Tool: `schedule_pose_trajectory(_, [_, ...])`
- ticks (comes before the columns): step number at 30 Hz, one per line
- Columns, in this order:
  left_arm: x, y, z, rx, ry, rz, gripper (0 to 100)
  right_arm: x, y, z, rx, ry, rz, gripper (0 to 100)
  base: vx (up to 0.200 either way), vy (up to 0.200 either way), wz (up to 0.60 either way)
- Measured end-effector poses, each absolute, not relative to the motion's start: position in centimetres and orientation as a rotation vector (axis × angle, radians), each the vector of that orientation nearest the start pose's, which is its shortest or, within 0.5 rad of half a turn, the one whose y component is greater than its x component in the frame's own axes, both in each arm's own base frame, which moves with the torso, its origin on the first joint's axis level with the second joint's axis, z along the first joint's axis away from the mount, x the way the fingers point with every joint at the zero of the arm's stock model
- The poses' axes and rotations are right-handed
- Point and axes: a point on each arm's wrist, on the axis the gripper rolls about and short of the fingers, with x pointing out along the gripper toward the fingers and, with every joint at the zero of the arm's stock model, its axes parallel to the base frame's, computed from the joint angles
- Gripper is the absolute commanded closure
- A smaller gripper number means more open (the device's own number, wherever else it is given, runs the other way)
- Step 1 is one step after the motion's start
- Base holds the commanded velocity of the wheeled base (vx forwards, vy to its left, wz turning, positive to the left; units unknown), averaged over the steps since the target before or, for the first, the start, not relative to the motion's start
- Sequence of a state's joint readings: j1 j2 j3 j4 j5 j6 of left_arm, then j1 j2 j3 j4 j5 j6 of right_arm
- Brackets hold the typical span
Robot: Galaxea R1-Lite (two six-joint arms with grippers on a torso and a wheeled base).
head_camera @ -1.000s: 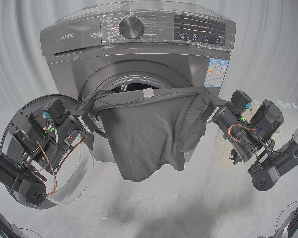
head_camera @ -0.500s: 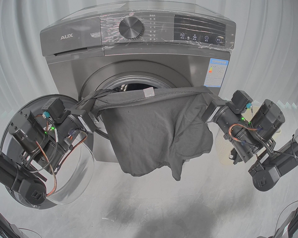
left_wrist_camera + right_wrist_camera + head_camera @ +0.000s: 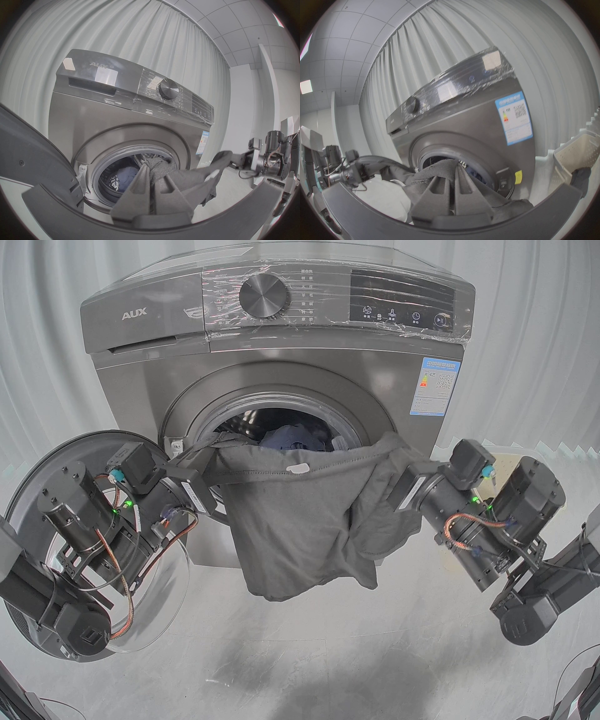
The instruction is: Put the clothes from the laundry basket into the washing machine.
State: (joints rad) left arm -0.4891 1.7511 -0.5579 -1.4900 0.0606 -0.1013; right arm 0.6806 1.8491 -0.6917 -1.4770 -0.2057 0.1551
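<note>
A dark grey garment [image 3: 300, 515] hangs stretched between my two grippers in front of the washing machine [image 3: 275, 359]. My left gripper [image 3: 209, 455] is shut on its left corner, at the lower left rim of the round drum opening [image 3: 284, 424]. My right gripper [image 3: 394, 459] is shut on the right corner, at the opening's lower right. The cloth's top edge sags across the lower part of the opening and its body drapes down over the machine front. In the wrist views the fingers [image 3: 142, 187] [image 3: 465, 190] pinch bunched cloth [image 3: 159, 167] [image 3: 437, 170]. Bluish clothes [image 3: 290, 435] lie inside the drum.
The round glass door [image 3: 94, 540] stands swung open at the left, behind my left arm. A cream perforated laundry basket [image 3: 575, 159] sits on the floor right of the machine, with a dark item at its rim. Light floor spreads in front.
Both grippers have dropped and moved inward toward the drum opening with the garment. Its top edge, which covered most of the opening, now sits lower and the drum's inside shows.
</note>
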Motion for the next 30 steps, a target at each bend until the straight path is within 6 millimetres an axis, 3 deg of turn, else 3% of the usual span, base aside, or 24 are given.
schedule_pose_trajectory(8, [25.4,-14.5,19.2,-0.191,-0.277,-0.471,100,24.3,21.6,15.4,0.264,-0.136,0.556,100,0.000,0.000,0.00])
schedule_pose_trajectory(9, [25.4,-14.6,19.3,-0.191,-0.278,-0.474,100,24.2,21.9,14.9,0.259,-0.120,0.565,0,0.000,0.000,0.00])
schedule_pose_trajectory(22, [25.5,-14.9,19.6,-0.199,-0.294,-0.479,100,21.7,24.7,8.8,0.155,0.090,0.656,0,0.000,0.000,0.00])
schedule_pose_trajectory(30, [25.5,-14.9,19.7,-0.200,-0.299,-0.482,100,21.8,25.2,6.6,0.116,0.153,0.655,0,0.000,0.000,0.00])
